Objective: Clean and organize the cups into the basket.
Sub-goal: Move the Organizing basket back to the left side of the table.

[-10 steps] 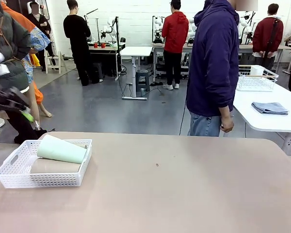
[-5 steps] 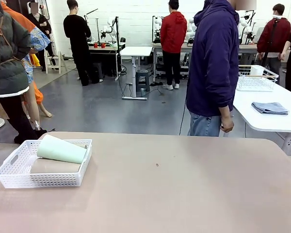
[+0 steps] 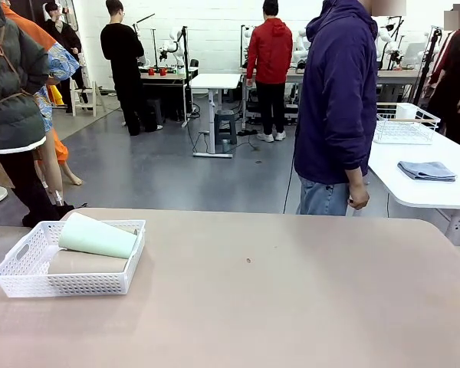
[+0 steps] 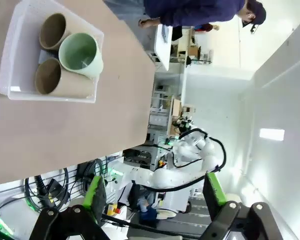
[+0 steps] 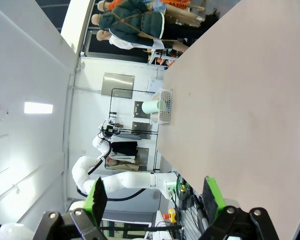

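The left gripper [image 4: 155,197] stood with its jaws wide apart and nothing between its green pads, raised well clear of the table [image 4: 65,130] and looking back along it. The right gripper [image 5: 154,196] was likewise fully open and empty, held off to the side with the bare tabletop stretching away from it. Farther out in the left wrist view, the white lattice basket [image 4: 20,90] sat near the table's far corner with all 3 cups lying on their sides in it: 2 tan cups [image 4: 51,33] side by side, open mouths toward the camera, and the mint green cup [image 4: 80,54] resting on top of them. In the front view the basket [image 3: 31,280] stood at the table's left end, the green cup [image 3: 96,238] lying across a tan one. A person in a purple hoodie [image 3: 337,100] stood at the far edge with a hand hanging near the table. By the look of it the task was finished: every cup was in the basket, with no cup on the table outside it.
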Robot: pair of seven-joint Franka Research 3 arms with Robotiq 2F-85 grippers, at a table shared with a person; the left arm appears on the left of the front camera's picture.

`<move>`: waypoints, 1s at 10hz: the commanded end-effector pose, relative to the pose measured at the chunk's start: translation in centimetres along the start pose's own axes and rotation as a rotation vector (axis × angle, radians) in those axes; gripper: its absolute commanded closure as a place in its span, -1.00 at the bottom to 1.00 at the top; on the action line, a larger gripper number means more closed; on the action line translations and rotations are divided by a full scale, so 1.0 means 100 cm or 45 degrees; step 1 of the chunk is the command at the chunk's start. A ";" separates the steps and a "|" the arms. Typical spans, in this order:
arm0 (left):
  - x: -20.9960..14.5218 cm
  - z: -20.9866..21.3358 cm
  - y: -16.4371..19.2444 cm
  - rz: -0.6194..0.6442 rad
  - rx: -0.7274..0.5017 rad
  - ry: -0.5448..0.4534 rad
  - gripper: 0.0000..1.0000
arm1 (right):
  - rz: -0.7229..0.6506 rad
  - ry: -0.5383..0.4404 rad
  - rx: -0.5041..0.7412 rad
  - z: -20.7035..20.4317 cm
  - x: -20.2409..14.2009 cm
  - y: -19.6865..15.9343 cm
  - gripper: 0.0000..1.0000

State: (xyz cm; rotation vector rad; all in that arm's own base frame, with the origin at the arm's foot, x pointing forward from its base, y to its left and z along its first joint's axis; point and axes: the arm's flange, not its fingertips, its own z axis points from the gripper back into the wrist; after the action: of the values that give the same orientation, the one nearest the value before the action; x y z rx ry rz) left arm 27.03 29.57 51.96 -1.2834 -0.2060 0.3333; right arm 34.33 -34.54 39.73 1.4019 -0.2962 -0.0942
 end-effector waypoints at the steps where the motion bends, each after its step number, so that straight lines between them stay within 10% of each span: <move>1: 0.011 0.018 0.004 -0.021 -0.062 -0.029 -1.00 | 0.019 0.011 0.002 -0.002 -0.006 0.001 -1.00; 10: 0.008 0.027 -0.002 -0.035 -0.050 -0.082 -1.00 | 0.019 0.011 0.002 -0.002 -0.006 0.001 -1.00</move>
State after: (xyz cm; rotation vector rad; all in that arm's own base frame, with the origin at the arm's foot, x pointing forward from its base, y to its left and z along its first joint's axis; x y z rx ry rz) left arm 27.18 32.09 52.72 -1.3075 -0.2863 0.3546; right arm 34.34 -34.54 39.74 1.4018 -0.2962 -0.0940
